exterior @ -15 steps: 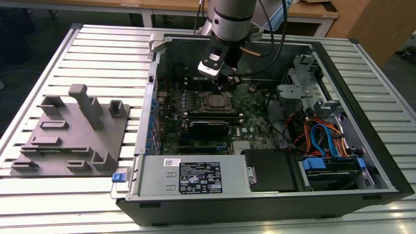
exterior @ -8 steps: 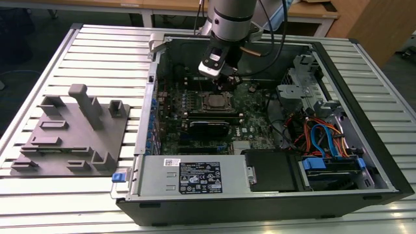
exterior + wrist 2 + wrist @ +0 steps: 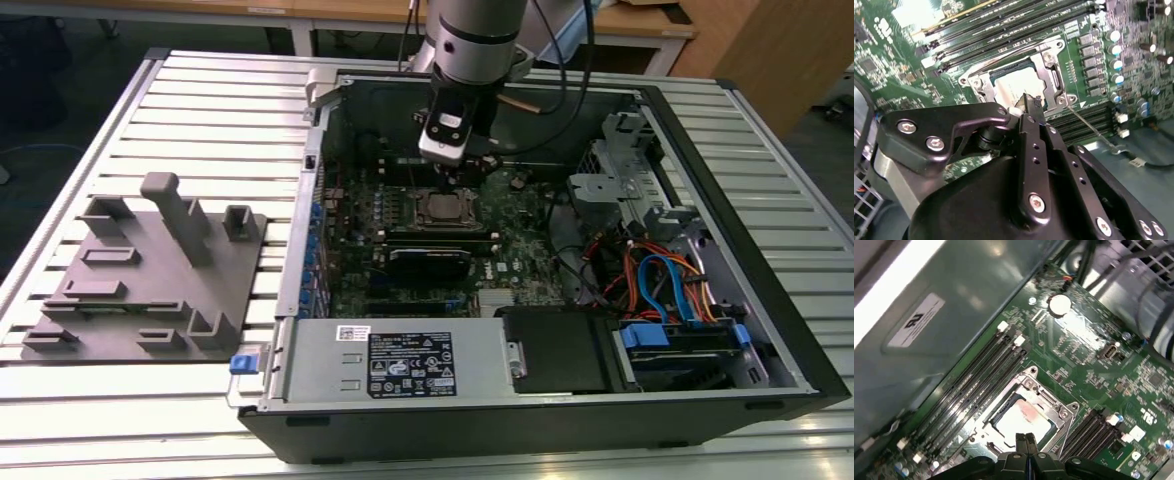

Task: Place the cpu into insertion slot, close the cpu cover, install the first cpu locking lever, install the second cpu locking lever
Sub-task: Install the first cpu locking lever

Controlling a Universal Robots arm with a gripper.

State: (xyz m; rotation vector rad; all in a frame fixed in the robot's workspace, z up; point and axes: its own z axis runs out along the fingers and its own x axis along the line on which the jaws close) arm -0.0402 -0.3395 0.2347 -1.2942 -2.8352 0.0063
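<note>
Silvery metal is glinting at the heart of the green board, and that's where we're looking: the cpu is sitting flat in the slot, and the cover is lying down over it, framing the chip's top through its window. The gripper is hanging right over that socket, pointing down at the cpu's edge, its fingers pressed together and carrying nothing, as far as we're seeing. In the exterior view it's hovering just above the slot, inside the open case. Now the part that matters: one thin wire lever is sticking out from the socket's corner, near the gripper's tip, its long axis running away from the cover and across the memory slots rather than lying along the socket's side. We're judging it unlatched, so the cover is resting closed but not locked. The other lever we're not making out clearly.
</note>
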